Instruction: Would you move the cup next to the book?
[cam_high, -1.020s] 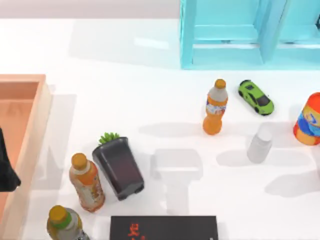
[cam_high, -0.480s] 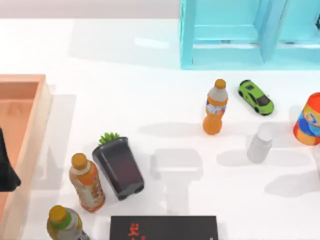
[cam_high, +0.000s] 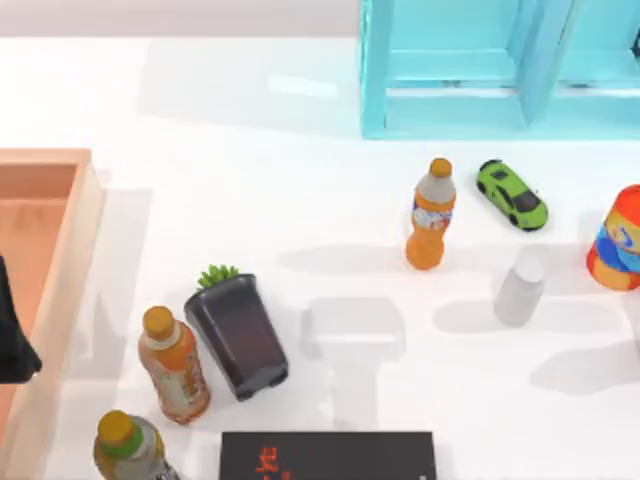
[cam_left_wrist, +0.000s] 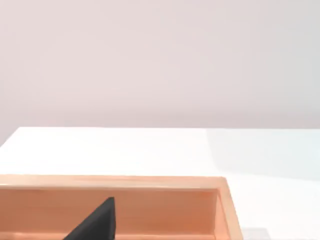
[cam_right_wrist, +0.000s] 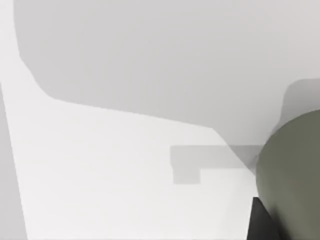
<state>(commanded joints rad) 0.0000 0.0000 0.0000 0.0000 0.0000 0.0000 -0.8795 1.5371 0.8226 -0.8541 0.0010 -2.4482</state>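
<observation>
Top view is showing a crowded white table (cam_high: 250, 180). At the far edge a light blue open shelf unit (cam_high: 450, 70) is standing, and just in front of it a small lime-green toy car (cam_high: 511, 194) is sitting beside an upright orange drink bottle with a white label (cam_high: 431, 214). At the right edge a red, orange and blue can (cam_high: 617, 240) is standing. The small whitish-grey cylindrical cup (cam_high: 520, 288) is standing upright on the right half, near the orange bottle and the can, touching neither. The flat black book with red characters (cam_high: 328, 456) is lying at the near edge, well apart from the cup, with open table between them. Left of the book a black plant pot with green leaves (cam_high: 236, 333) is lying tipped, next to an amber tea bottle (cam_high: 173, 364), with a green-labelled bottle (cam_high: 128, 448) nearer still. A pale wooden tray (cam_high: 60, 270) is running along the left side.

A dark piece of the left arm (cam_high: 12, 335) is sitting over that tray, far from the cup, and the left wrist view is showing the tray wall with a black tip (cam_left_wrist: 97, 222) poking in. Whether either gripper's fingers are parted, I cannot tell. Right wrist view is looking over bare table, with a dull olive rounded shape at its edge.
</observation>
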